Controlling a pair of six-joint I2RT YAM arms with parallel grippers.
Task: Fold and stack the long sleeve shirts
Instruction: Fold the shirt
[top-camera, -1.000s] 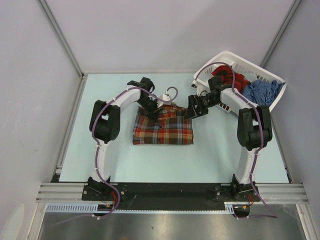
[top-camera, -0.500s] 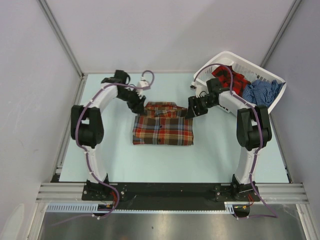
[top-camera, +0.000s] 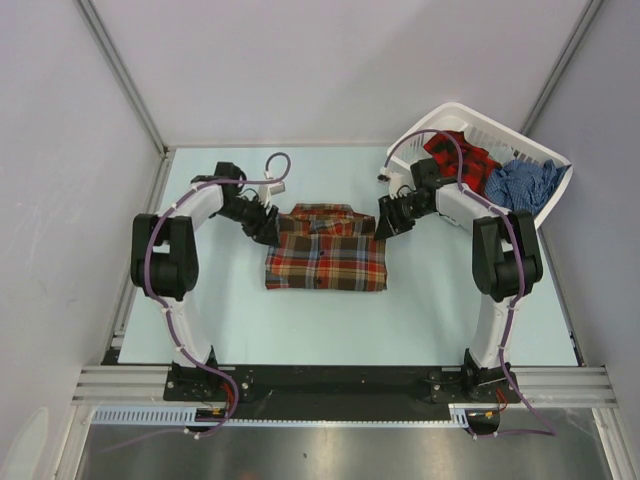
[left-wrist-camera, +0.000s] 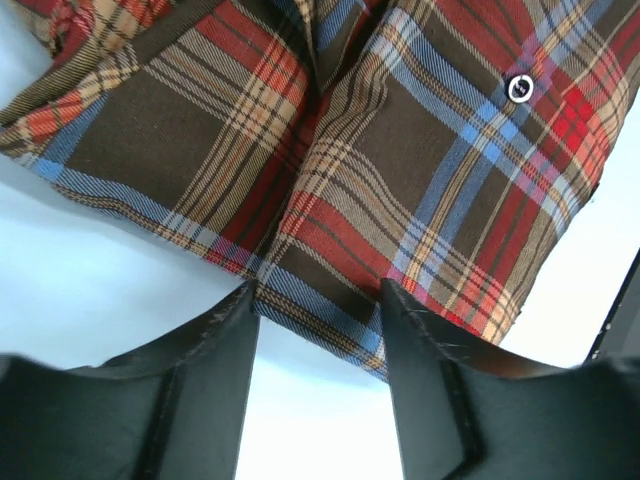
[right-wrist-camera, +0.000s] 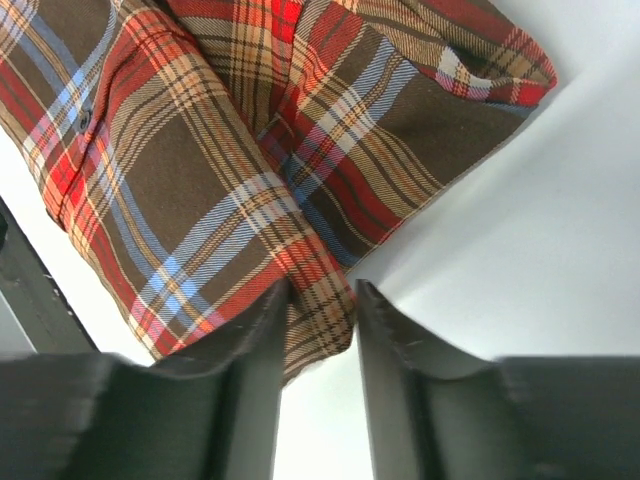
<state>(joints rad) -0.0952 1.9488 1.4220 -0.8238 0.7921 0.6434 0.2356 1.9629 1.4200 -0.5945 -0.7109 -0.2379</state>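
Observation:
A folded brown, red-orange and light-blue plaid shirt (top-camera: 325, 250) lies flat mid-table. My left gripper (top-camera: 270, 230) sits low at its upper-left corner. In the left wrist view the left gripper (left-wrist-camera: 318, 295) is open, and the shirt's folded edge (left-wrist-camera: 330, 320) lies across the gap at the fingertips. My right gripper (top-camera: 385, 222) is at the shirt's upper-right corner. Seen from the right wrist, the right gripper (right-wrist-camera: 322, 290) stands narrow, closing around a corner of the plaid cloth (right-wrist-camera: 320, 300). A red-and-black shirt (top-camera: 462, 156) and a blue checked shirt (top-camera: 525, 181) lie in the basket.
A white plastic laundry basket (top-camera: 447, 113) stands tilted at the back right, just behind my right arm. Grey walls close in the table on the left, back and right. The pale tabletop (top-camera: 320, 320) runs in front of the shirt.
My left arm swung off the collar to the back left, then came back down to the shirt's upper-left corner with its jaws parted. My right gripper's jaws closed in on the upper-right corner.

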